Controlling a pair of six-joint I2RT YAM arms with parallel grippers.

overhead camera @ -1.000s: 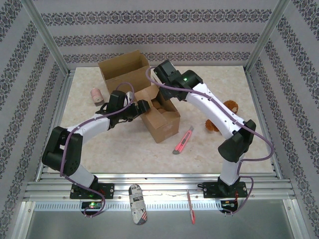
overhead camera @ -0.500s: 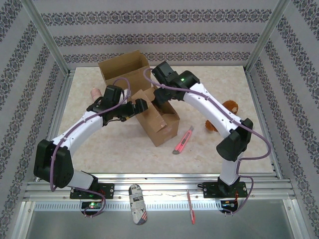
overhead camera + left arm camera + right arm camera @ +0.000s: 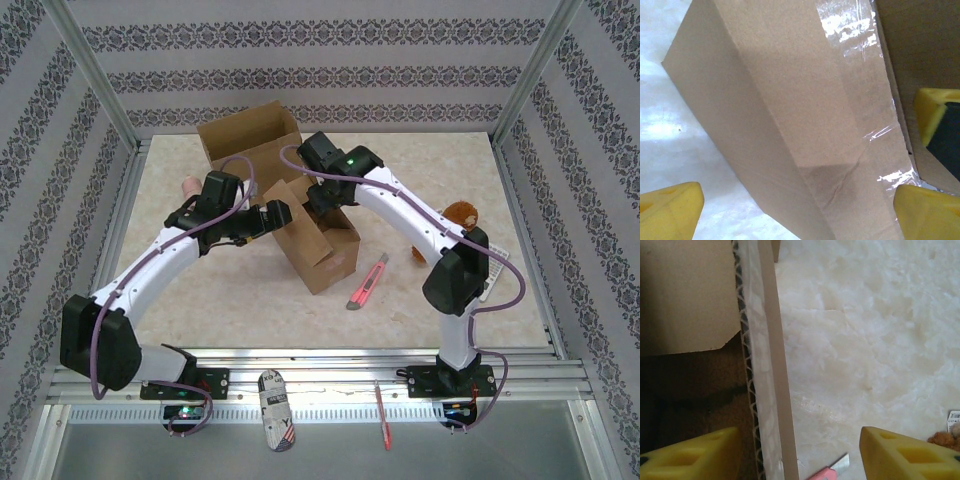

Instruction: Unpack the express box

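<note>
From above, the express box [image 3: 322,245] sat near the middle of the bench [image 3: 240,295]. A second open carton [image 3: 248,135] stood behind it, a pink utility knife [image 3: 367,283] lay just to its right, and a brown plush toy [image 3: 460,213] lay farther right. The left arm stretched long and low from its base, bringing the left end effector [image 3: 277,216] to the box's upper left edge. The right arm rose to a bent elbow, ran back leftward and dipped the right end effector [image 3: 322,198] at the box top.

The left wrist camera added what the overhead view hid: a taped cardboard side lay between the widely spread yellow fingers [image 3: 670,210]. Whether they touched it could not be told. The right wrist camera showed its own fingers apart, straddling the box's corrugated wall [image 3: 751,390] with a gap on each side. One was inside the box and the other over the bench.
</note>
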